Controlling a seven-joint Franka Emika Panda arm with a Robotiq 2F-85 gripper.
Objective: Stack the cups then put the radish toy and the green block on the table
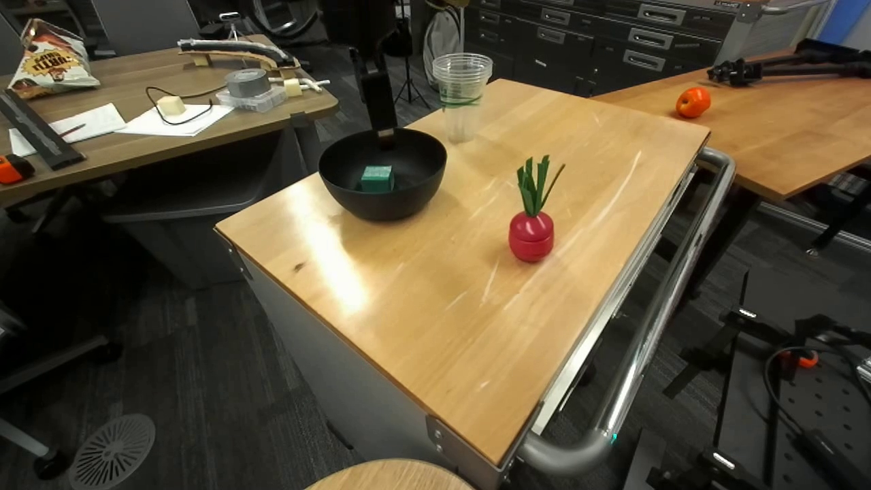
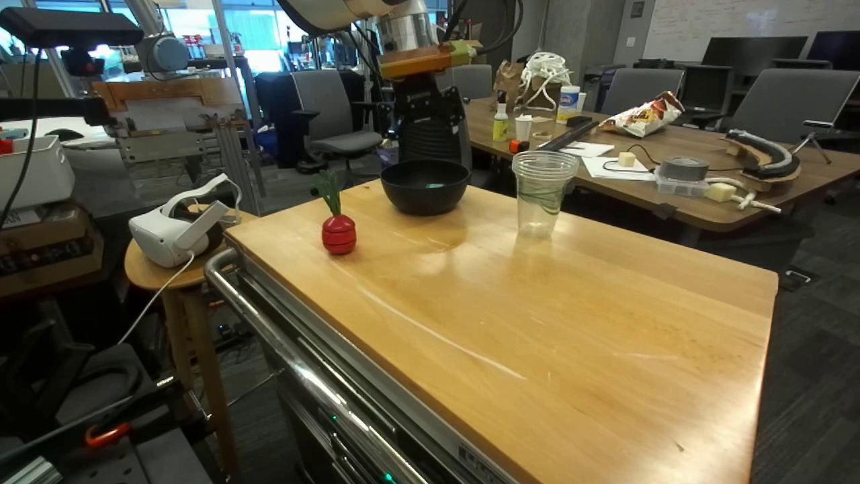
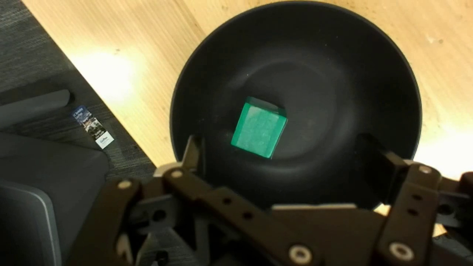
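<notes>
Item: green block (image 3: pixel 259 129), lying on the floor of the black bowl (image 1: pixel 384 206). The bowl stands near the edge of the tabletop (image 1: pixel 435 292) opposite the metal rail (image 1: pixel 643 347).

From where I stand, the claw (image 3: pixel 281 146) hangs over the bowl, spread wide and holding nothing; whether its fingers (image 3: pixel 191 157) reach below the rim I cannot tell.

Handling, in my judgement: light, stiff and unlikely to break, though its smooth faces may slip if pinched by the corners. The block sits skewed to the claw and nearer one finger than the other. A slight turn and a small shift should let the fingers meet two opposite upright faces squarely, just clear of the bowl's floor. The bowl also looks light and could slide if its wall is pushed.

Other items: the cups (image 1: pixel 463 95) stand upright and nested, further along the edge opposite the rail; the radish toy (image 1: pixel 531 236) stands upright, stalks up, nearer the rail edge. Both look finished; the block, by my reading, is outstanding.
</notes>
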